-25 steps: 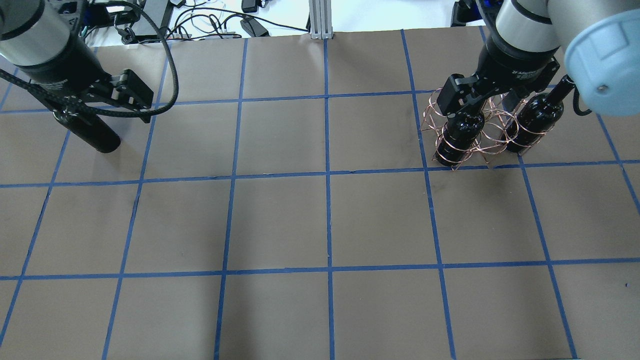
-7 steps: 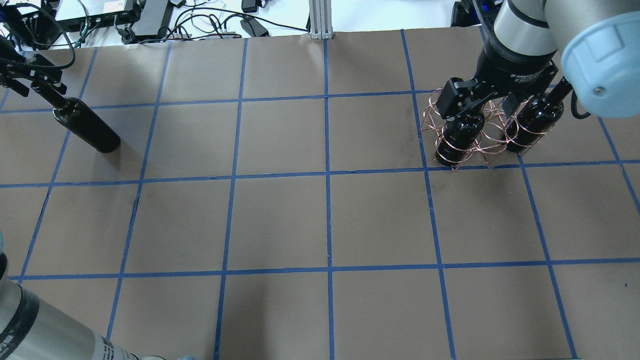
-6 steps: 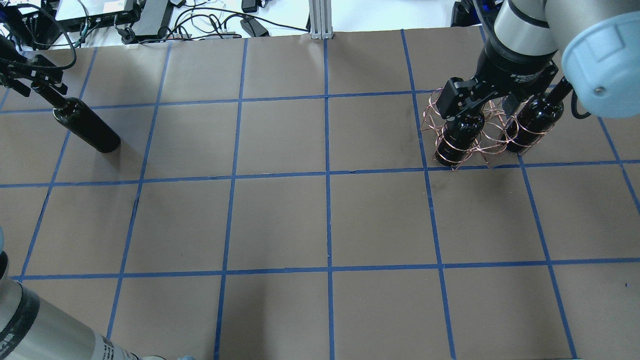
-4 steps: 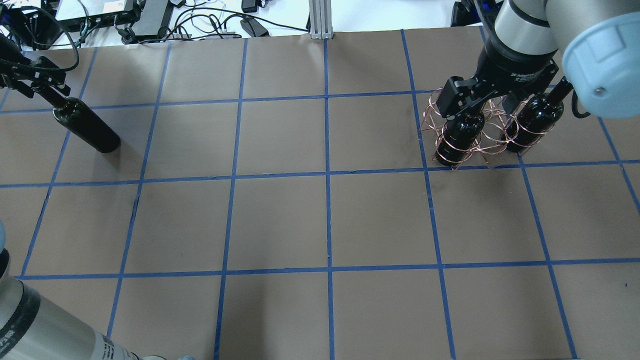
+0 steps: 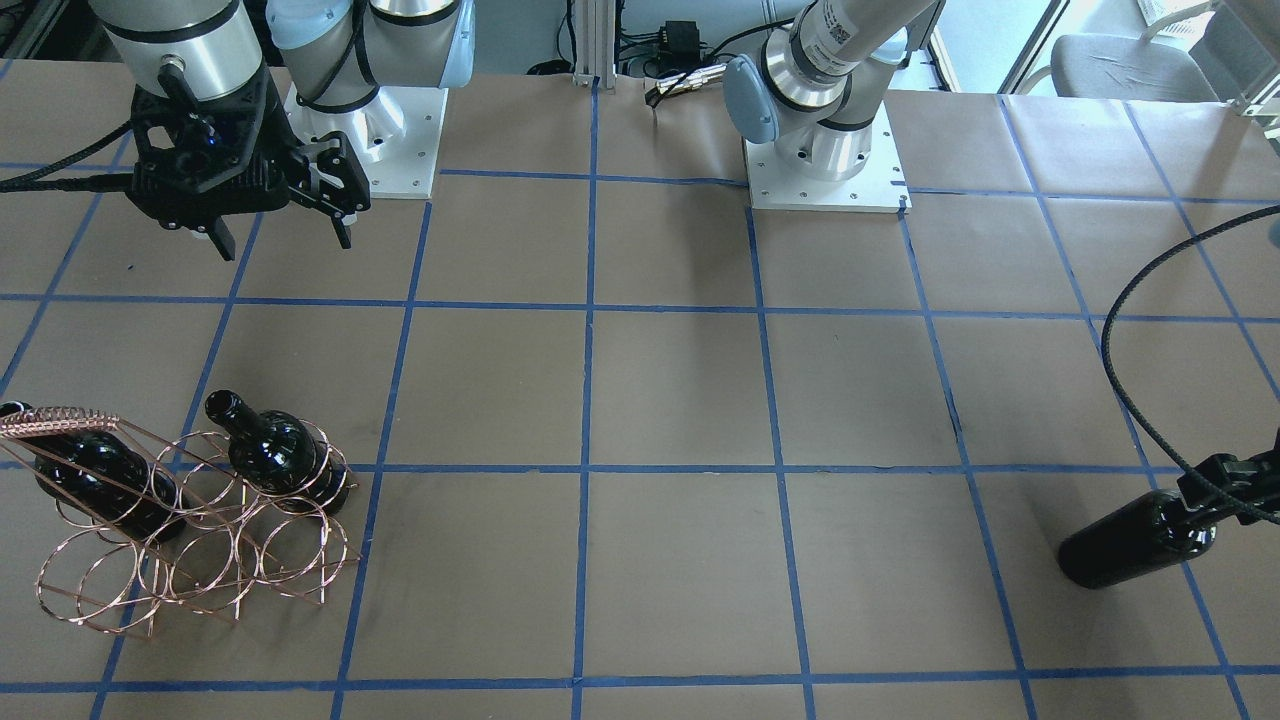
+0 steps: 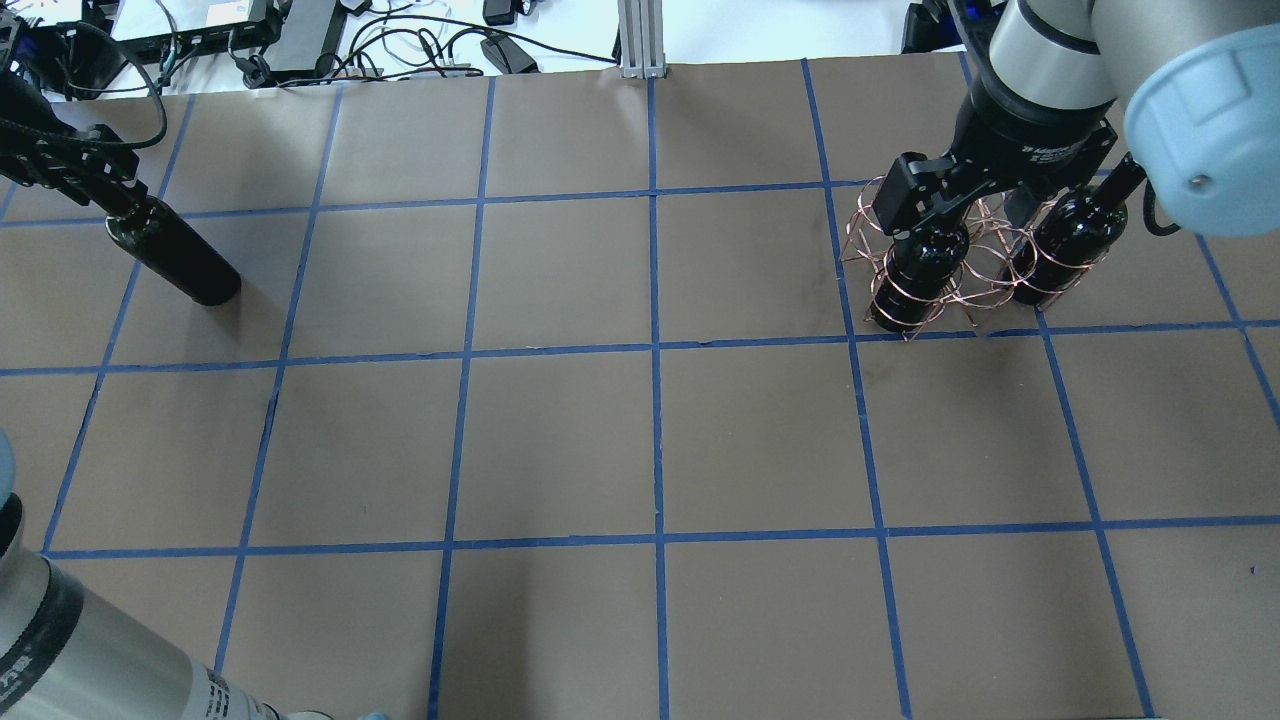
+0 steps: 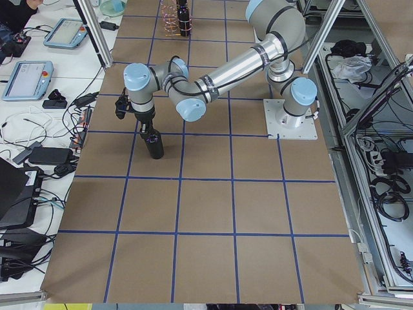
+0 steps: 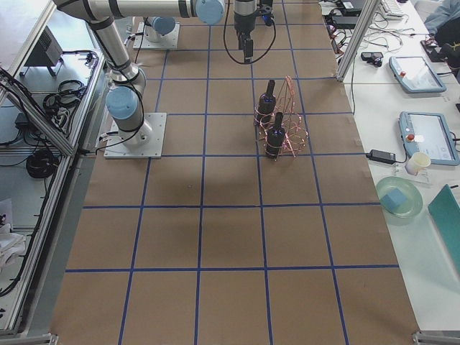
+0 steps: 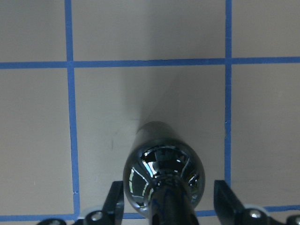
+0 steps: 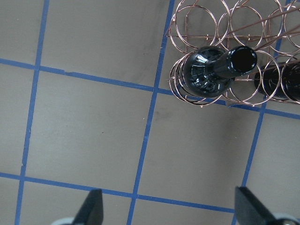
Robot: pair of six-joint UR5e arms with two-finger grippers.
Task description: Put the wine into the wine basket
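Note:
A near-black wine bottle (image 6: pixel 178 262) stands upright on the table at the far left; it also shows in the front view (image 5: pixel 1130 540). My left gripper (image 6: pixel 118 195) is open, its fingers (image 9: pixel 117 201) on either side of the bottle's neck (image 9: pixel 171 206) without touching it. The copper wire wine basket (image 6: pixel 985 262) stands at the far right and holds two more bottles (image 5: pixel 275 450) (image 5: pixel 90 470). My right gripper (image 5: pixel 285 243) hangs open and empty high above the table, on the robot's side of the basket (image 10: pixel 206 23).
Brown paper with a blue tape grid covers the table (image 6: pixel 650 440). Cables and power bricks (image 6: pixel 400 40) lie beyond the far edge. My left arm's forearm (image 6: pixel 90 660) crosses the near left corner of the overhead view.
My left arm has swung round, uncovering the bottle, and its gripper has come down onto the bottle's neck, creeping slightly right in the last second. The right arm has barely moved.

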